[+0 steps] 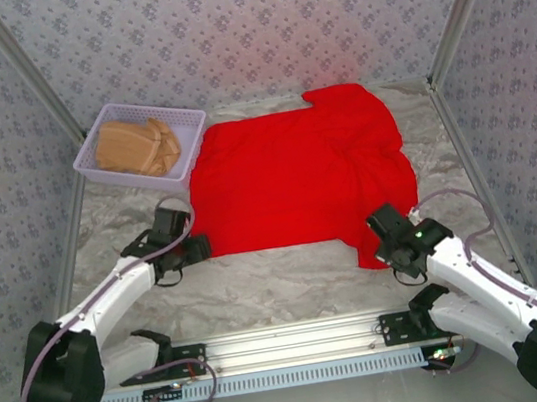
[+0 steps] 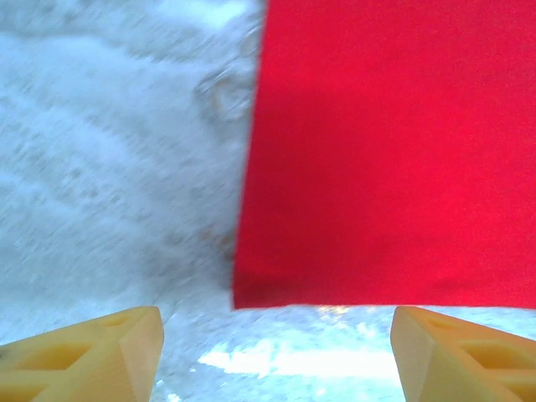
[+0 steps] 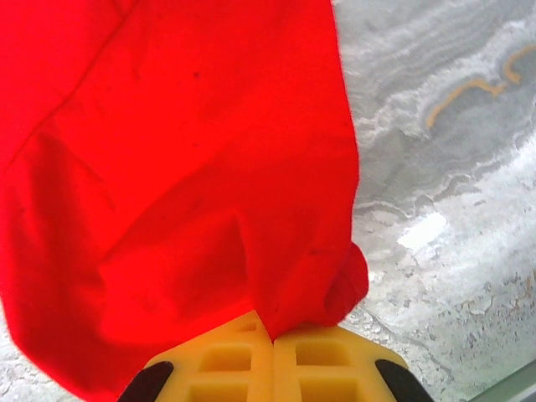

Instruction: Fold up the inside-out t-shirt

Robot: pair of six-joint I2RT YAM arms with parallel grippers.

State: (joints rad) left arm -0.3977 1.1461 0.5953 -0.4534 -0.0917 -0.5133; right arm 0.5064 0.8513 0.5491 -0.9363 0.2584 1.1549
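Note:
The inside-out t-shirt is bright red and lies spread over the middle of the table, rumpled along its right side. My left gripper stands open just short of the shirt's near left corner. Its yellow fingers sit wide apart over bare table, and nothing is between them. My right gripper is at the near right corner of the shirt. There its yellow fingers are pressed together on a bunched fold of the red cloth, which drapes away from them.
A lavender basket at the back left holds a folded tan garment. Patterned walls close in the table on three sides. A metal rail carrying the arm bases runs along the near edge.

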